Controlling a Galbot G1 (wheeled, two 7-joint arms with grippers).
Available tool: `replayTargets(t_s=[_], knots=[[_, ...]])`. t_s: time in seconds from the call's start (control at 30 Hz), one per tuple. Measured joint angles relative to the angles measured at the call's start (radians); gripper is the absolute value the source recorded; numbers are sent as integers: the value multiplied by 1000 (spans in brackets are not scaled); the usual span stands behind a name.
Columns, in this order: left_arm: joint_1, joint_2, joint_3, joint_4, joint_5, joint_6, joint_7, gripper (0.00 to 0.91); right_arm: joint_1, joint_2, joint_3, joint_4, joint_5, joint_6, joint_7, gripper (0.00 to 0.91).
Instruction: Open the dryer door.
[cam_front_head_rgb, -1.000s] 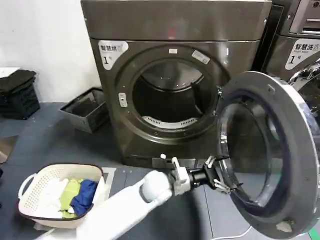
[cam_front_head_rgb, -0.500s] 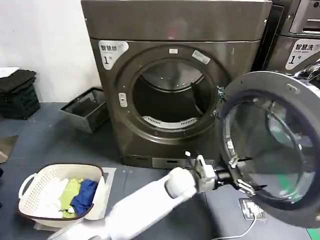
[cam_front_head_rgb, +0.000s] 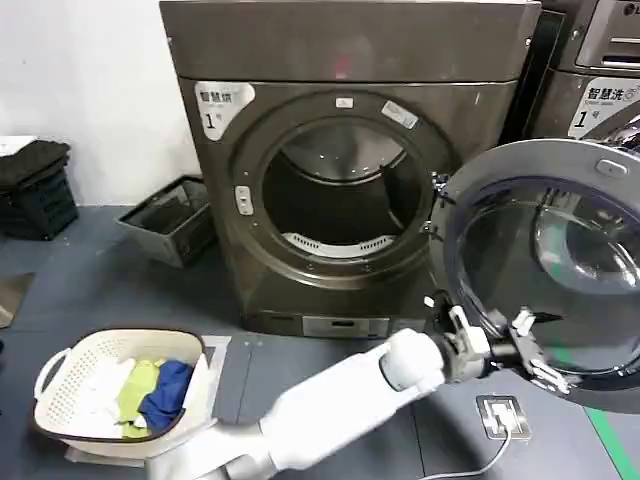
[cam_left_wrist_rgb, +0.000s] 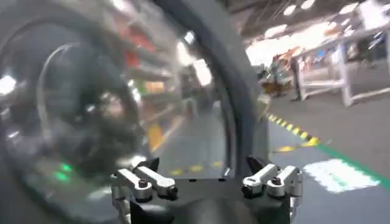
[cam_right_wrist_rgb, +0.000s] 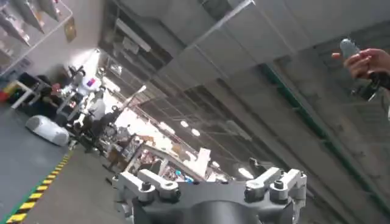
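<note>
Fingers of the left tool (cam_front_head_rgb: 532, 362), spread apart, are pressing against the inner rim of the dryer door (cam_front_head_rgb: 560, 270), which is swinging wider than a second ago, well clear of the drum opening (cam_front_head_rgb: 340, 195); opening is looking nearly complete.

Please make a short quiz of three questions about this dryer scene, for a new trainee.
1. True or false: the dryer door is swung wide open and the drum opening is exposed.
2. Which gripper is at the door's lower inner rim? A) left gripper B) right gripper
3. Fill in: the laundry basket on the floor holds ____.

Key: 1 true; 2 A, with open fingers in the left wrist view; the right gripper is open, pointing at the ceiling; 3 clothes.
</note>
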Motion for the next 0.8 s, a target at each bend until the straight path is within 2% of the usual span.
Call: replayTargets(t_s=[0.4,0.57,0.8], knots=[[0,0,-21,79,-19,12,-71,907,4,0,-8,16,-1,-2,-1,907],[7,0,-35,81,-94,42,-123,907,5,0,-12,20,-1,-2,-2,907],[28,0,-37,56,-106,42,-96,907,6,0,-15,28,-1,-2,-6,907]])
